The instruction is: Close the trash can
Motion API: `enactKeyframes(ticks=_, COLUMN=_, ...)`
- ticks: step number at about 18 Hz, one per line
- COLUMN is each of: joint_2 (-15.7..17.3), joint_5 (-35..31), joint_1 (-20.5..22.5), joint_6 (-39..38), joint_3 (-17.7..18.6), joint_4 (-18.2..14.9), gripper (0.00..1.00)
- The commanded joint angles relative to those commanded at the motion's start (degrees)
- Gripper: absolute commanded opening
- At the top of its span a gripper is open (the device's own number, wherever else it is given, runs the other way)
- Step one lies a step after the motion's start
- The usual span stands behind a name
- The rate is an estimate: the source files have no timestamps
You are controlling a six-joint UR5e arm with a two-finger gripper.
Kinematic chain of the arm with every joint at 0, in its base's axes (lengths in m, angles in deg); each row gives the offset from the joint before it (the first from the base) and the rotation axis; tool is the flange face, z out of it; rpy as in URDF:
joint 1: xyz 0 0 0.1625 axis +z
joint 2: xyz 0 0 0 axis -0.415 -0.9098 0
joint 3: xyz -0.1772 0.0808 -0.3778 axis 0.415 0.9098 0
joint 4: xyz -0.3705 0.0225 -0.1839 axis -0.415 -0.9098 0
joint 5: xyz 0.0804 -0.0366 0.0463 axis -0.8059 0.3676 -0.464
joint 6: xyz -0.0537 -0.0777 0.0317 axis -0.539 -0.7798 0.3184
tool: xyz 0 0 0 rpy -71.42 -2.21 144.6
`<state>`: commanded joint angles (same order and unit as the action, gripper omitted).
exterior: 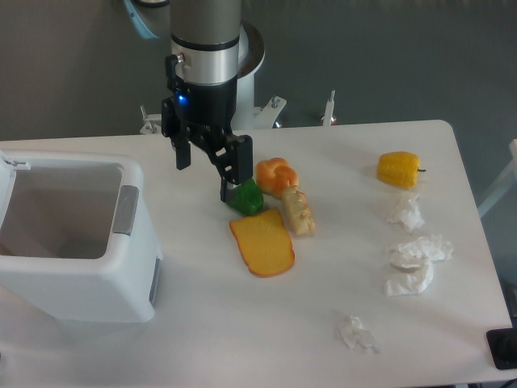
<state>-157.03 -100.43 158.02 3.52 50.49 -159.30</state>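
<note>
Bin open, lid swung up at far left. Probably light, stiff plastic; best pushed at lid's free edge, not gripped. Gripper spread, empty.

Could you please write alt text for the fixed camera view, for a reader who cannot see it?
A large white boxy plastic trash can stands open at the table's left, while the black two-finger gripper hangs open to its right beside a green pepper. Other toy food and crumpled white tissues lie scattered rightward.

The trash can sits left of the hand and food.
</note>
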Motion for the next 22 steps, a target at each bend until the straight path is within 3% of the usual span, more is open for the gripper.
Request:
enactKeyframes(ticks=8, joint_2=0.09, joint_5=0.70, joint_1=0.09, joint_6=-0.70, joint_3=-0.09, joint_4=2.54, gripper=1.00)
enactKeyframes(ticks=11, joint_2=0.17, joint_5=4.73, joint_1=1.31, joint_6=-1.58, joint_3=-0.17, joint_4=3.60, gripper=1.00)
enactKeyframes(ticks=14, joint_2=0.70, joint_5=7.81, joint_1=3.07, joint_6=-11.39, joint_3=-0.70, joint_4=4.04, gripper=1.00)
enactKeyframes(ticks=17, joint_2=0.79, joint_5=10.98, joint_1=3.43, joint_6=-18.79, joint_3=-1.05, joint_4=8.08, gripper=1.00)
enactKeyframes(ticks=22, joint_2=0.88, joint_5=11.07, joint_1=3.25, joint_6=-27.32, joint_3=-4.31, joint_4=8.44, gripper=1.00)
